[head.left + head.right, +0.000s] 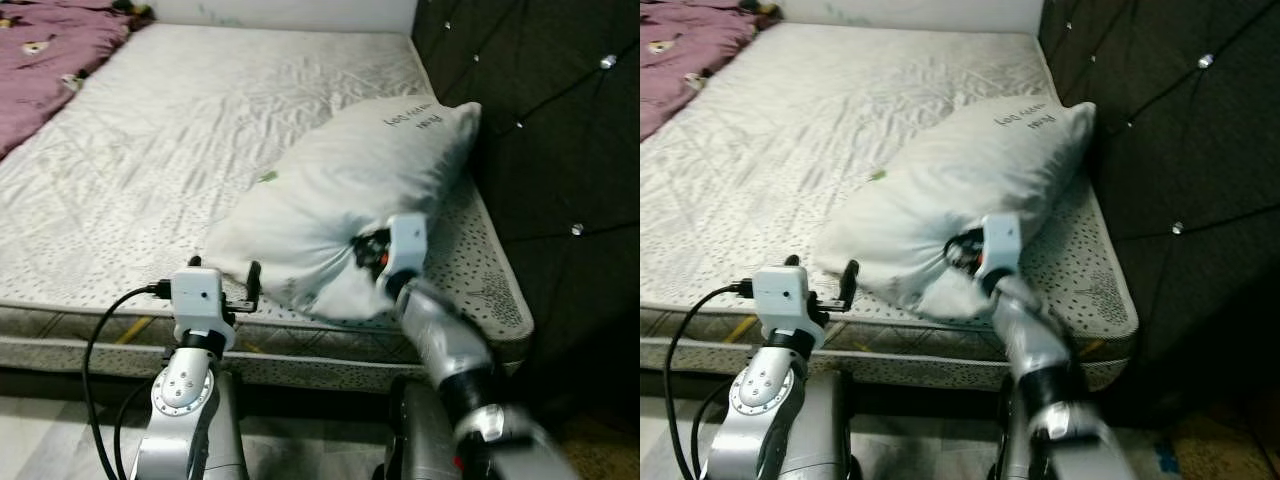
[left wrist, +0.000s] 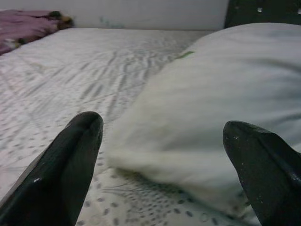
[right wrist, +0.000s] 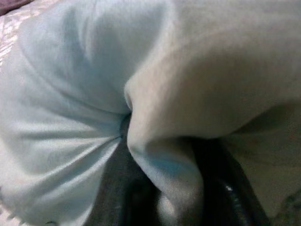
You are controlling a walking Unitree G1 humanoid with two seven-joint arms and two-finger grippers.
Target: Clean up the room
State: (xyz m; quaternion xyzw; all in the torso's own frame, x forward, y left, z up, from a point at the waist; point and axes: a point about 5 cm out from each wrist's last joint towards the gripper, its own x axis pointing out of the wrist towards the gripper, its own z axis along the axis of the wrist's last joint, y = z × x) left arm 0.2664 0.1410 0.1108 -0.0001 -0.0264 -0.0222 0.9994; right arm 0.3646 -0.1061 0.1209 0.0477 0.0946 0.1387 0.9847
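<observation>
One pillow (image 1: 345,205) lies at the mattress's (image 1: 150,150) near right corner, by the headboard (image 1: 560,130); your right gripper (image 1: 372,252) clamps a fold of it. Its printed writing is too small to read. Left wrist view: left gripper (image 2: 164,155) spread wide before the pillow's end. Right wrist view: fabric bunched between fingers (image 3: 141,197); lift slowly so it holds.
</observation>
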